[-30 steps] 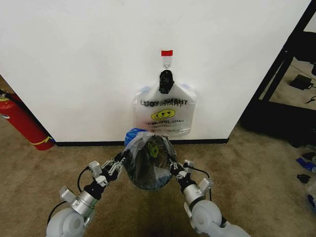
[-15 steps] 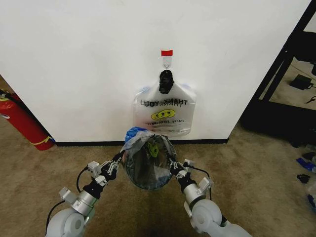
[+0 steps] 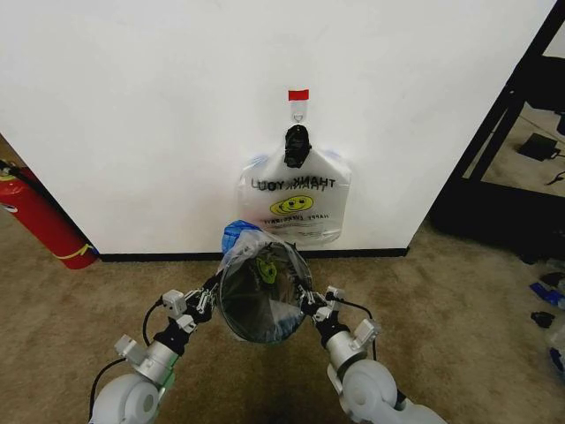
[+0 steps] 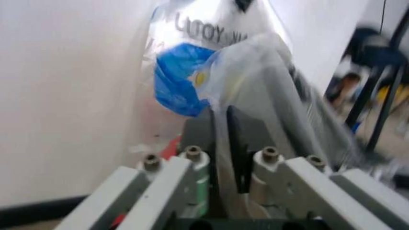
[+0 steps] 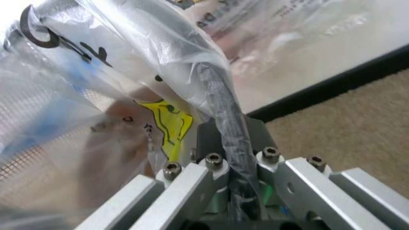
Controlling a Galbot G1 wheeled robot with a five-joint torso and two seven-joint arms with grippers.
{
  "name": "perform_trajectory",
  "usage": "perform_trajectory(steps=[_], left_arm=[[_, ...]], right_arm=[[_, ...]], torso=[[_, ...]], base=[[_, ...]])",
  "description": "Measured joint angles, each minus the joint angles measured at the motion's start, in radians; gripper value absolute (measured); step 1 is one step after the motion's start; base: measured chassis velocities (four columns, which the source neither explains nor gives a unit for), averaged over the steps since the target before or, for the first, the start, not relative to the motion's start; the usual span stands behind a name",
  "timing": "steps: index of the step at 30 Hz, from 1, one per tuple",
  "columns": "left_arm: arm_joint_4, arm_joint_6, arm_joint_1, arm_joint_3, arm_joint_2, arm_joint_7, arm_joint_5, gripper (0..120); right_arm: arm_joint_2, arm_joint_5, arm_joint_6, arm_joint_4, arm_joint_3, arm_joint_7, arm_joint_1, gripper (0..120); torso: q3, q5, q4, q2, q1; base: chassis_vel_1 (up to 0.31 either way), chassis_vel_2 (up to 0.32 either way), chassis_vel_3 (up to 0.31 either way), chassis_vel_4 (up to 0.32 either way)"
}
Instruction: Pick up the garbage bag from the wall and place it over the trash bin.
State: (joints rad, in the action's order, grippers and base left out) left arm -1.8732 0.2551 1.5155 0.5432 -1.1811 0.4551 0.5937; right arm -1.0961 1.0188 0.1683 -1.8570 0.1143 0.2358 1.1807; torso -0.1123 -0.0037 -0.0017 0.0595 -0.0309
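The garbage bag (image 3: 250,250), clear plastic with a yellow smiley and a blue strip, is draped over the mouth of the round black trash bin (image 3: 260,309) on the carpet just in front of the wall (image 3: 132,106). My left gripper (image 3: 212,290) is shut on the bag's edge at the bin's left side, and my right gripper (image 3: 305,296) is shut on it at the right side. In the left wrist view the left gripper (image 4: 221,117) pinches the thin plastic of the bag (image 4: 255,81). The right gripper (image 5: 227,132) clamps the bag (image 5: 128,52) together with the bin's black rim (image 5: 221,103).
Same-printed bags (image 3: 296,203) hang bunched under a black clip (image 3: 297,146) from a small hook (image 3: 298,111) below a red tape strip (image 3: 298,94). A red fire extinguisher (image 3: 40,221) stands at the left. A black rack (image 3: 508,141) stands at the right. Carpet lies open on both sides.
Both grippers have drawn slightly down and back toward me with the bag's edges. The bag now sits lower and more spread over the bin's mouth.
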Motion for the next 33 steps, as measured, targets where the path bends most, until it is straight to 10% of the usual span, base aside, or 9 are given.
perform_trajectory(steps=[9, 18, 33], left_arm=[[0.109, 0.178, 0.032, 0.226, -0.007, 0.132, -0.430, 48], [0.152, 0.170, 0.075, 0.252, -0.021, -0.052, -0.539, 79], [0.156, 0.177, 0.078, 0.215, -0.046, -0.092, -0.566, 100]], right_arm=[[-0.012, 0.078, -0.152, -0.074, -0.015, 0.228, -0.019, 0], [-0.060, 0.183, -0.399, -0.110, -0.064, 0.589, -0.080, 0], [-0.087, 0.146, -0.431, -0.028, -0.068, 0.651, -0.109, 13]], torso=[[0.000, 0.0000, 0.0001, 0.000, 0.000], [0.000, -0.0001, 0.0002, 0.000, 0.000], [0.000, 0.0000, 0.0000, 0.000, 0.000]], base=[[0.000, 0.000, 0.000, 0.000], [0.000, 0.000, 0.000, 0.000], [0.000, 0.000, 0.000, 0.000]])
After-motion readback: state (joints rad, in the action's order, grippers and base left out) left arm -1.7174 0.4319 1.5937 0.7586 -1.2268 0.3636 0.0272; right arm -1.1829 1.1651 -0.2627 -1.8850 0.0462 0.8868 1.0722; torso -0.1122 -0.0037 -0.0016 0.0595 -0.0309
